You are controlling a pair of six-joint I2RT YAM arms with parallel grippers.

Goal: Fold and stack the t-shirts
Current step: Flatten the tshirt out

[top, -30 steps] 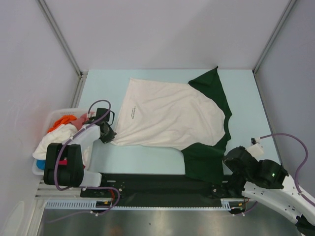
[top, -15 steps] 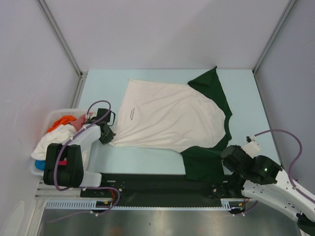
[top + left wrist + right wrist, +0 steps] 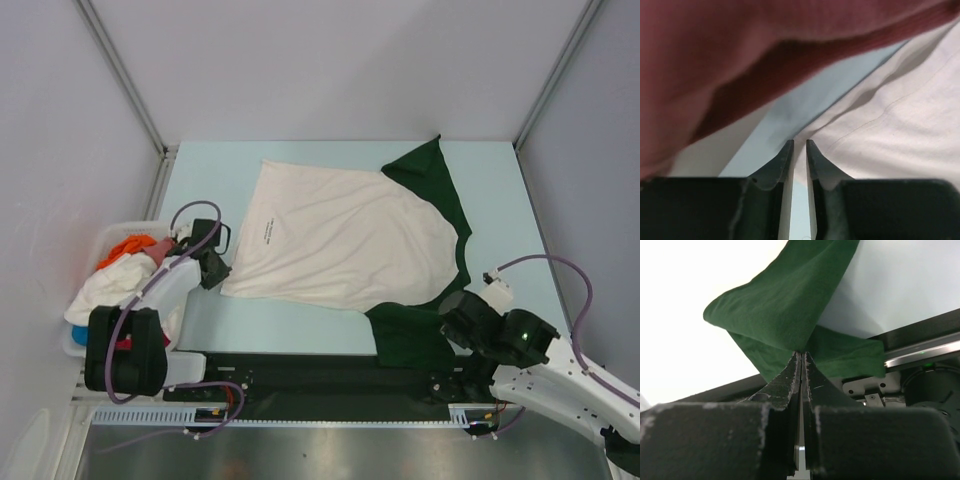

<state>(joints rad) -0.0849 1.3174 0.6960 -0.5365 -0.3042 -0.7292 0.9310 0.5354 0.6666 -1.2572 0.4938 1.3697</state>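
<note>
Release on the left side: the left gripper (image 3: 799,144), clamped a second ago on the hem corner of the cream-white cotton t-shirt with dark green sleeves (image 3: 340,240), has cracked its jaws a sliver apart. Nothing sits between them now; the cream hem lies just beyond the tips on the pale blue table (image 3: 500,190). Over on the right, the right gripper (image 3: 801,356) stays pinched tight on the near dark green sleeve (image 3: 785,305); that arm has crept in toward the shirt, and the sleeve bunches at the table's near edge. By my read the spreading pull is over; the shirt lies open mid-table, first fold still to come. The white plastic basket (image 3: 72,345) at the left edge holds the heap of waiting white, orange and blue tees (image 3: 110,285).
</note>
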